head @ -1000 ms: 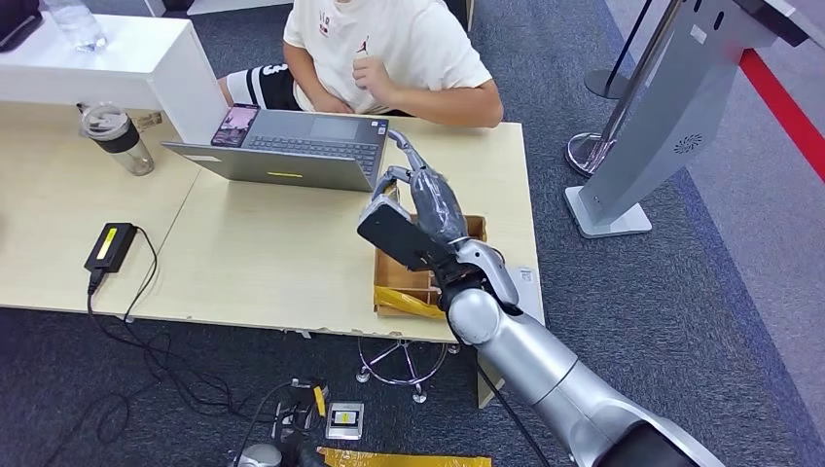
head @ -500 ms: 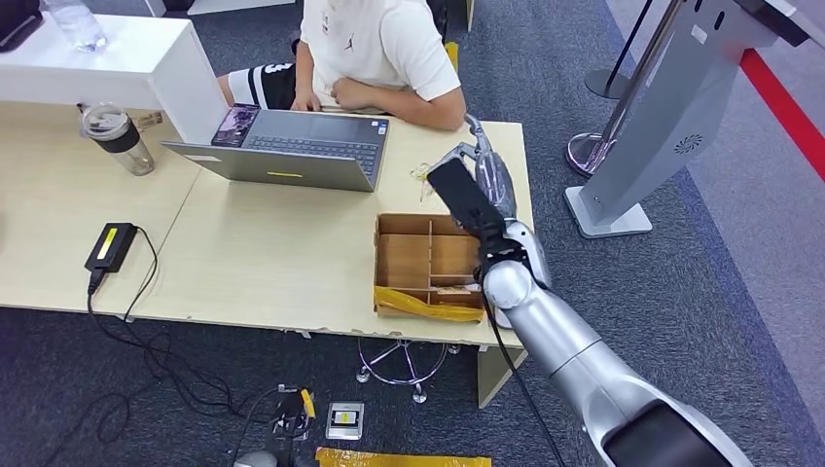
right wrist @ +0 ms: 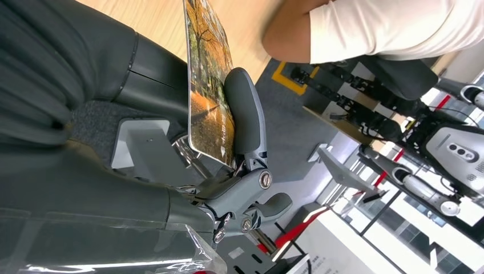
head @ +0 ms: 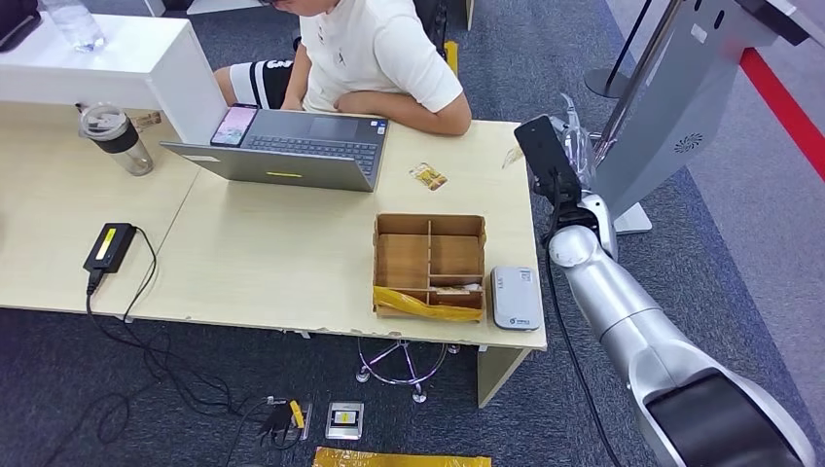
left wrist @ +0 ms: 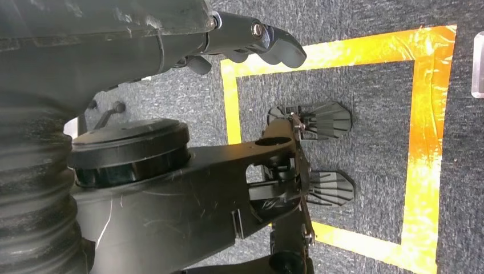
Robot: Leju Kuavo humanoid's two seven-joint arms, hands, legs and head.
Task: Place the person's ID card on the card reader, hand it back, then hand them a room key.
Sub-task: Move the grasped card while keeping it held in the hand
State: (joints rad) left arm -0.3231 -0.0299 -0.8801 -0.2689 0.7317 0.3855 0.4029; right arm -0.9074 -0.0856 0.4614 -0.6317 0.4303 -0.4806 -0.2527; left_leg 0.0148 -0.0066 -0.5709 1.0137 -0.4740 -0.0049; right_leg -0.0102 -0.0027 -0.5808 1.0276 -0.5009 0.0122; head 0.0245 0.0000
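One card point(right wrist: 208, 80) is pinched edge-on between my right hand's point(head: 574, 146) thumb and fingers, a picture-printed card that I take for the room key, though I cannot read it. In the head view that hand sits at the upper right of the frame, just past the table's point(head: 253, 263) right edge, raised toward the seated person point(head: 375, 49) at top centre. The reader point(head: 516, 298) lies at the table's lower right corner beside the cardboard tray point(head: 430, 265), and a small orange-printed card point(head: 428, 177) lies on the table near the person's forearm; I judge that one to be the ID, but it is too small to be sure. My worry is the grip: the card is held by a narrow strip, so a quick swing or a tug at an angle could slip it out, and off the table edge it would fall to the carpet. The person's arms are folded at the laptop point(head: 292, 146), so letting go before they reach would drop it too. My left hand point(left wrist: 251, 40) hangs toward the floor, fingers loosely curled with nothing in them.
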